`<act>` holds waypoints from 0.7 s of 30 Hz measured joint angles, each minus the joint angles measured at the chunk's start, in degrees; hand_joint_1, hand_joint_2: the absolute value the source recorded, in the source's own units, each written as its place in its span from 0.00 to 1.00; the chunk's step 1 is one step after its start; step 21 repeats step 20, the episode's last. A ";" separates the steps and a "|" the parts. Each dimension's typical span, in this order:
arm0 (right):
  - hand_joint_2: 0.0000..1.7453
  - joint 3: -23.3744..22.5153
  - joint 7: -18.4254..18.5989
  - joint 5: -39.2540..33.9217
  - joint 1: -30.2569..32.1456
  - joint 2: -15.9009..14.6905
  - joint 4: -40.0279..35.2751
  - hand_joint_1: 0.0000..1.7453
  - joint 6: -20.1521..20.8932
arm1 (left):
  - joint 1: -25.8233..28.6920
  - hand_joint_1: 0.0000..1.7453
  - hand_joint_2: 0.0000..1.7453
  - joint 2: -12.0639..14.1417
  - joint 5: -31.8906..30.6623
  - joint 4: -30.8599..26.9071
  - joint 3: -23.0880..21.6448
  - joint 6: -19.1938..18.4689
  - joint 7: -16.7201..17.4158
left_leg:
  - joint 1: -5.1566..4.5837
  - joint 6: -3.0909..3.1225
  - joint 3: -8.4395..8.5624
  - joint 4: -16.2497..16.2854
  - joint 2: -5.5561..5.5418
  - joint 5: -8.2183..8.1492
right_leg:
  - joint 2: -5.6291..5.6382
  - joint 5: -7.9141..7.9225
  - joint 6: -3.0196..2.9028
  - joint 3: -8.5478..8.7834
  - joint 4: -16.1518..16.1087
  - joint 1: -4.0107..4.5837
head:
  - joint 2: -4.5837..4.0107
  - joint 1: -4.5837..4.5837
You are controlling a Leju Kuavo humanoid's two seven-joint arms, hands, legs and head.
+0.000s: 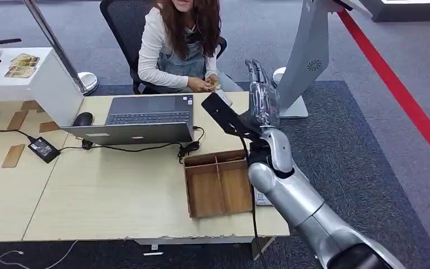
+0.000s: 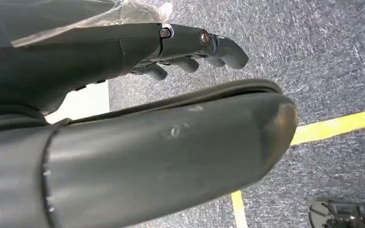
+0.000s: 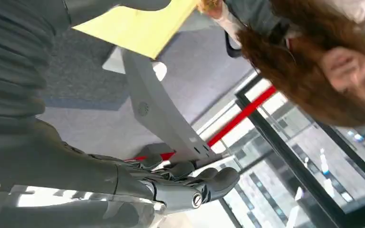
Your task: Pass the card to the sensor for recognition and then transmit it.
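Head view: the right robot hand [image 1: 262,95] is raised, fingers spread and holding nothing, just beside the person [image 1: 182,45] at the desk [image 1: 117,190]; the left robot hand [image 2: 190,52] hangs empty, fingers apart.

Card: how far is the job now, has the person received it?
It looks nearly done. The person at the desk holds small yellowish cards. The right hand is raised beside them, fingers apart, holding nothing. The left hand hangs over the carpet, also holding nothing. Probably only lowering the arm is left. The sensor step cannot be judged.
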 joint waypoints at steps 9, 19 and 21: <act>1.00 -6.81 1.86 -1.23 11.69 -8.21 -23.57 0.00 -0.85 | 0.35 0.00 0.00 0.07 1.01 0.00 0.13 1.51 0.15 | -0.01 0.04 0.02 0.00 0.00 -0.07 | 0.07 -0.01 0.02 0.04 -0.03 -0.02 | 0.00 0.02; 1.00 -13.36 1.88 -2.25 21.45 -12.65 -34.59 0.00 -2.82 | 0.32 0.00 0.00 0.13 1.57 0.00 0.20 2.29 0.52 | 0.00 0.04 -0.02 -0.01 0.00 -0.07 | 0.07 -0.01 0.01 0.05 -0.03 -0.02 | -0.02 0.00; 1.00 -13.88 1.88 -2.71 22.12 -12.85 -35.29 0.00 -3.04 | 0.32 0.00 0.00 0.13 1.64 0.00 0.22 2.32 0.57 | 0.00 0.04 -0.01 -0.01 0.00 -0.07 | 0.07 -0.01 0.01 0.05 -0.03 -0.02 | 0.00 0.00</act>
